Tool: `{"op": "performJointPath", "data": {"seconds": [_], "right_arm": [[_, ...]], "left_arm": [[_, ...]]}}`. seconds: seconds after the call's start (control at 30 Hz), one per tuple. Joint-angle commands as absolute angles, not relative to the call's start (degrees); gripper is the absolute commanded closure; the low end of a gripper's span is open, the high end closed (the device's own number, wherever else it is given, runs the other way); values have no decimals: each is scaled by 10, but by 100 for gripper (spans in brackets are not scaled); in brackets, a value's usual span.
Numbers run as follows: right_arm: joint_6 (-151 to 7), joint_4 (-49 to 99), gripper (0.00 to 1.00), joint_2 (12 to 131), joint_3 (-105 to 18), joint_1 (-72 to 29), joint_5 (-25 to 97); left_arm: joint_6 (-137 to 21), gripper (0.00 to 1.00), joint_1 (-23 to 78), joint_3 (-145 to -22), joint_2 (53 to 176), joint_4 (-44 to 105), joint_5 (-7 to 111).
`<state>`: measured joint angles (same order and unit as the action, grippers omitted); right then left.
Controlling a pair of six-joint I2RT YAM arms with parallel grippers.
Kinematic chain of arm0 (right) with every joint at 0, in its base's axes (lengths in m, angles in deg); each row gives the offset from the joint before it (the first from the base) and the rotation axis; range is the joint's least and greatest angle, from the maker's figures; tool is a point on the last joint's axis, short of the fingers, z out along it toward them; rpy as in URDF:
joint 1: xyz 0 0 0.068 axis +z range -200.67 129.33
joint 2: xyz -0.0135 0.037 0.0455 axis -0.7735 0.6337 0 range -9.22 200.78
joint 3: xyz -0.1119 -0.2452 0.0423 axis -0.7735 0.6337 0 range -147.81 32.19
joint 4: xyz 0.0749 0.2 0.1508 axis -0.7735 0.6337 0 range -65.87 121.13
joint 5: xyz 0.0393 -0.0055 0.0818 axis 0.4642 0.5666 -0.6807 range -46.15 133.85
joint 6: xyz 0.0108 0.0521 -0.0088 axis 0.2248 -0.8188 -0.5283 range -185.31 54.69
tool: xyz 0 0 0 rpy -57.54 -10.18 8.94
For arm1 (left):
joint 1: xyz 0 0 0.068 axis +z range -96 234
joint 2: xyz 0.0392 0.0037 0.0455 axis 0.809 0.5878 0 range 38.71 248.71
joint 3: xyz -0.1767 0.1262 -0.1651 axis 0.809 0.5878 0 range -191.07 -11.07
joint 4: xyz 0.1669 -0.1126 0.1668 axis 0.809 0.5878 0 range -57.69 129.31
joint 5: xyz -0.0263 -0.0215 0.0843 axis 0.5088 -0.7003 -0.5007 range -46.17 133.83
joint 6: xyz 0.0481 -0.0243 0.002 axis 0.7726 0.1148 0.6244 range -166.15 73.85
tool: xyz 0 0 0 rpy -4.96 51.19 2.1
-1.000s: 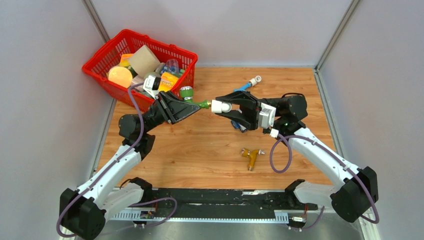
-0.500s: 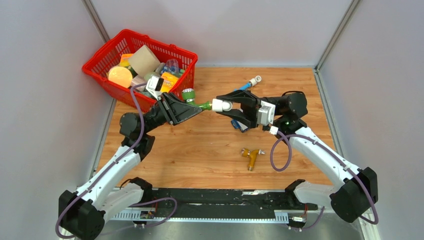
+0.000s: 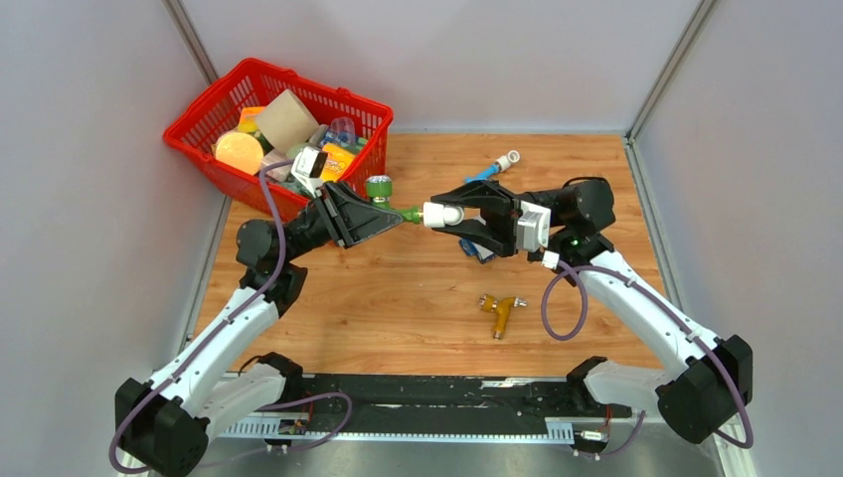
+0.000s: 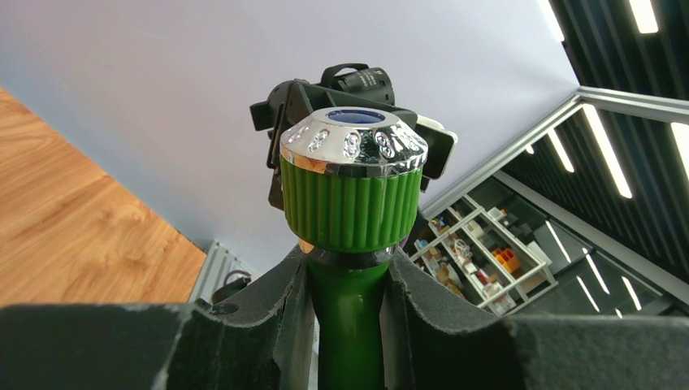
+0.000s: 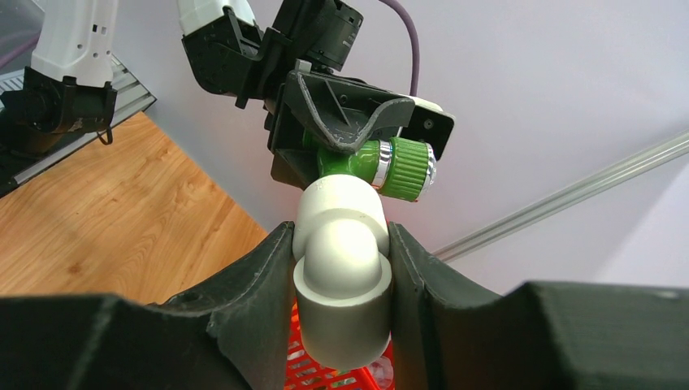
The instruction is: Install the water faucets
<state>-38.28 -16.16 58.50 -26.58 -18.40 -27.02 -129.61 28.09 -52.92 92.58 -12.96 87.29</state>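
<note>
While left claw (image 3: 396, 212) clamps green faucet (image 4: 351, 203) stem, knob protrudes.

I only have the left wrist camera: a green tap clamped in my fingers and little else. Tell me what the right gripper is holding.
Observer: The right gripper is shut on a white plastic elbow pipe fitting, gripped by its lower leg.
Operator: Now say whether my tap reaches it.
Observer: In the right wrist view the green plastic faucet meets the upper mouth of the elbow. How deep it sits in there is hidden.
</note>
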Motion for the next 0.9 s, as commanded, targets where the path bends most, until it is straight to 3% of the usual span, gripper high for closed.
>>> {"op": "performJointPath", "data": {"seconds": [0.0,0.87], "right_arm": [[-418,-204,100,589,-262,-182,-266],[-510,-248,100,593,-244,-169,-223]], "left_arm": [[-1289,100,269,-544,919,-156,879],[-1273,100,265,-543,923,-176,865]]}}
